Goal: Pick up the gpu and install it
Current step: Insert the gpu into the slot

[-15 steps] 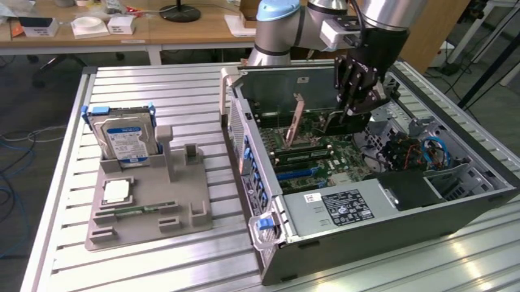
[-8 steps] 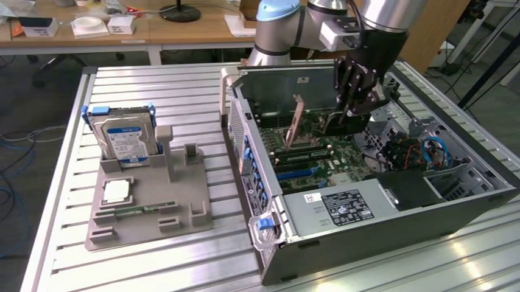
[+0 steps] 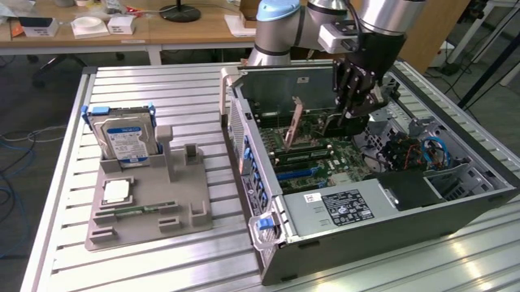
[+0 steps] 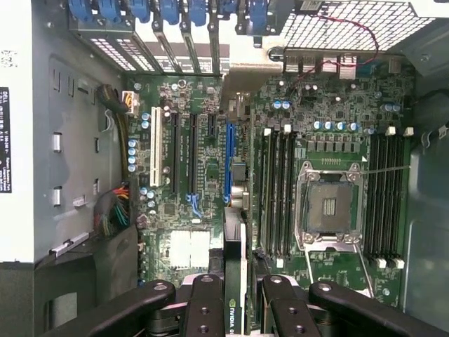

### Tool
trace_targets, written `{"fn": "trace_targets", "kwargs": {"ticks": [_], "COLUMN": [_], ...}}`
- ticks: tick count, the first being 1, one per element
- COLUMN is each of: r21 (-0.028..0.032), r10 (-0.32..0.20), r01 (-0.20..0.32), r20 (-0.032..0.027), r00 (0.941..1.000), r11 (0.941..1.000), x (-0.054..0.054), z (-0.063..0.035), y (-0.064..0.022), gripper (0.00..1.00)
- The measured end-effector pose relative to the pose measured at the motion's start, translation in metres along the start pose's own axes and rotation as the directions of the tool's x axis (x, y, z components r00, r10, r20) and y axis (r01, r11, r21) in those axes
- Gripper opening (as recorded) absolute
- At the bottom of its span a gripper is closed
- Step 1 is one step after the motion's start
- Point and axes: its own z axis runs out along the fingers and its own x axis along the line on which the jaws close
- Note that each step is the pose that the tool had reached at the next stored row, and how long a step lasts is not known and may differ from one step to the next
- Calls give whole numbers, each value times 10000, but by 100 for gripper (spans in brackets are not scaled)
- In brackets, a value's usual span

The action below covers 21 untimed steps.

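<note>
Your fingers are pinching the gpu by its broad faces; it looks light, stiff and easily broken.

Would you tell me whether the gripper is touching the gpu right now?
Touching: in the wrist view the gripper has its fingers pressed against both sides of the gpu, held edge-on above the motherboard.

Probably a robotics lab: slatted aluminium workbench, opened computer tower, cluttered wooden desks behind
</note>
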Motion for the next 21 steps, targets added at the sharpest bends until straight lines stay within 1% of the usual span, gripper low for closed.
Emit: {"fn": "trace_targets", "kwargs": {"ticks": [11,21], "r21": [0,-1], "r10": [-1,-1], "r01": [1,1], "r20": [-15,-32], "r00": [10000,10000], "r11": [10000,10000], "x": [0,5], "z": [97,151], "y": [81,113], "gripper": [26,26]}}
